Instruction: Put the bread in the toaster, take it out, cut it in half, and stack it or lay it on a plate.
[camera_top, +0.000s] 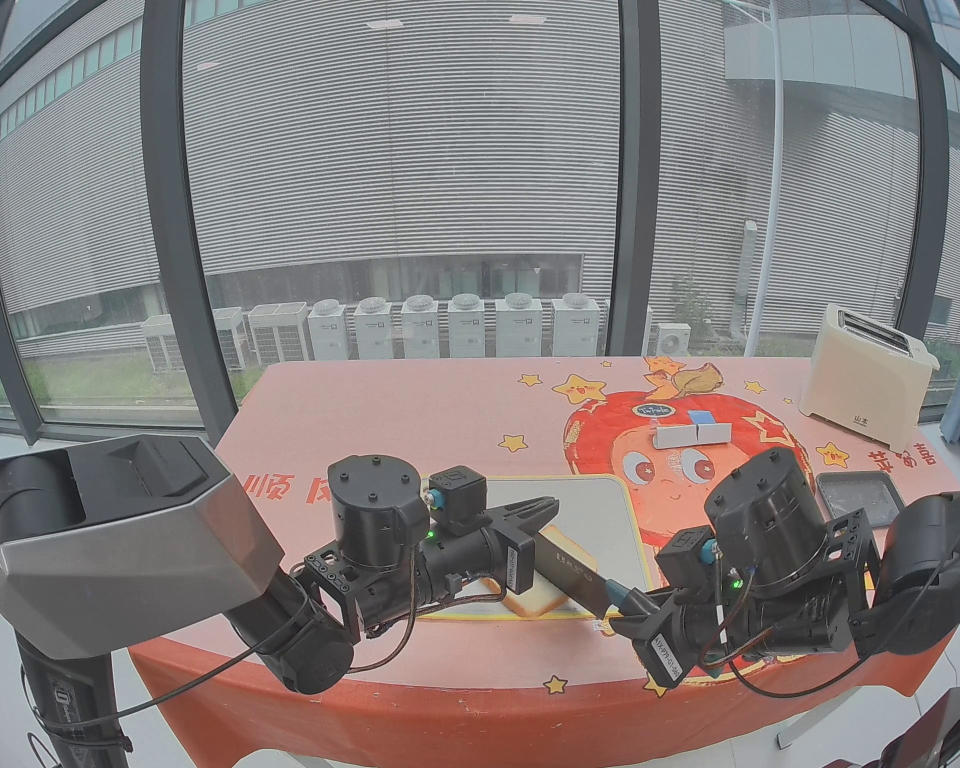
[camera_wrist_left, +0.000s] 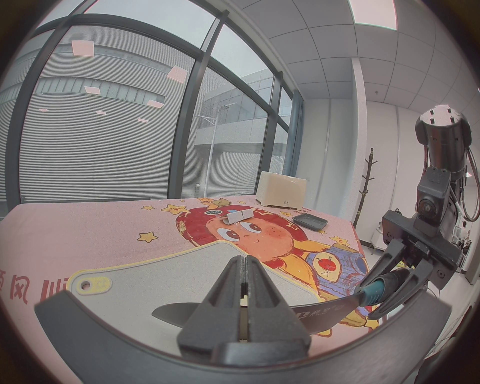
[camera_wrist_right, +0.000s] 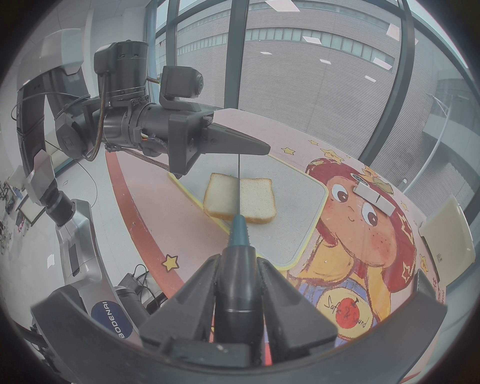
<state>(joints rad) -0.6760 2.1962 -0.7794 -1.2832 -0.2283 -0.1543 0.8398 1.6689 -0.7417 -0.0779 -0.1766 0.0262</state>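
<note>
The right gripper (camera_wrist_right: 239, 262) is squeezing the knife (camera_wrist_right: 239, 232) handle, lining the blade across the middle of the bread (camera_wrist_right: 257, 197) on the cutting board (camera_wrist_right: 300, 210) to halve it. The left gripper (camera_wrist_right: 257, 147), fingers pressed together, is resting on the back of the knife blade, maybe to steady it.

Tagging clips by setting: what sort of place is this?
Probably an office or lab room staged for kitchen tasks, not a home: tall glazed window wall, panelled office ceiling, and a toaster and cutting board on a cloth-covered table.
</note>
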